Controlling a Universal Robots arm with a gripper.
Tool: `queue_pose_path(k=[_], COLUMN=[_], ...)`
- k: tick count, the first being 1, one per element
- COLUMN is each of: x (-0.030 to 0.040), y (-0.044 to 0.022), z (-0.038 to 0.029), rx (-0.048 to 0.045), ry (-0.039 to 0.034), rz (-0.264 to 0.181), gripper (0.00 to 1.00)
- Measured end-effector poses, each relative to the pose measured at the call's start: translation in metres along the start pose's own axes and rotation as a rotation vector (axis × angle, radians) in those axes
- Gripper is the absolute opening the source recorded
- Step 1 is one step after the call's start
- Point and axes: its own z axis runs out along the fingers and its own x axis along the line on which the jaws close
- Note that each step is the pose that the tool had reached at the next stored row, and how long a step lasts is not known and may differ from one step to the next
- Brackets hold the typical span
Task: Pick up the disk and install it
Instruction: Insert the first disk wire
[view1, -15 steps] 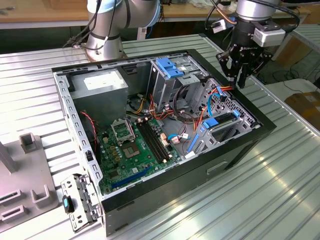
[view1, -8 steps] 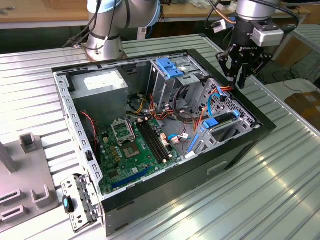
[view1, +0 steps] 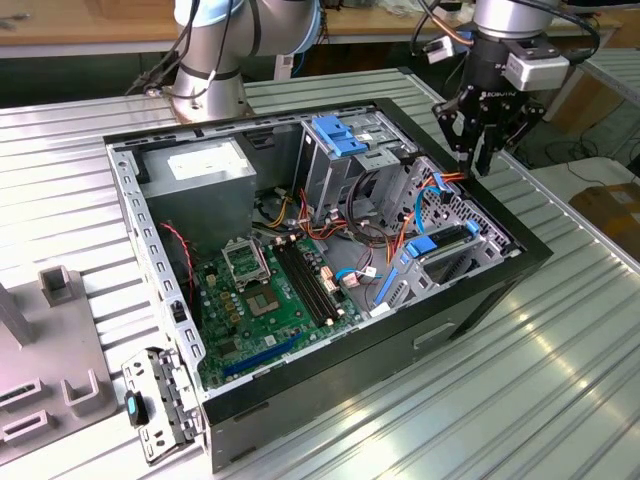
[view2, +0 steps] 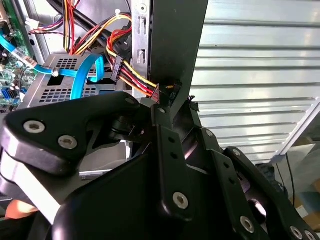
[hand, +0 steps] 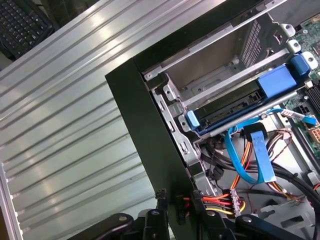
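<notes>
The disk is a dark slab with a bright blue bracket, lying flat in the drive bay at the open computer case's edge on the exterior view's right. In the first wrist view the disk sits between the bay's metal rails, with blue tabs at both ends. My gripper hangs above the rim of the case, behind the bay and apart from the disk. It is partly open and holds nothing. In both wrist views the gripper hovers over the black case wall, next to a red and yellow cable plug.
The case lies open on a ribbed metal table. Inside it are a green motherboard, a tall drive cage with a blue latch, and loose blue and orange cables. Grey fixtures stand at the exterior view's left.
</notes>
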Motion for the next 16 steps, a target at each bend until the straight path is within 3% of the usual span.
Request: queue_pose_path(k=[1,2,4,6,8,14,16], x=[0.0000,0.0001,0.0002,0.0002,-0.0010,-0.0022,-0.0022], y=[0.0000,0.0003,0.0005,0.0010,0.0041,0.0052,0.0052], z=[0.0001,0.0001,0.0001,0.0002,0.0002,0.0028,0.0029], rx=[0.0278,0.0385,0.0400,0.0435,0.0456,0.0482,0.0482], ry=[-0.0125,-0.0166,-0.0147,-0.0046,0.0102,0.0148,0.0148], rz=[-0.003,-0.008,-0.013,-0.021,-0.035,-0.038,-0.038], gripper=[0.31,0.31,0.31,0.31,0.31,0.31,0.16])
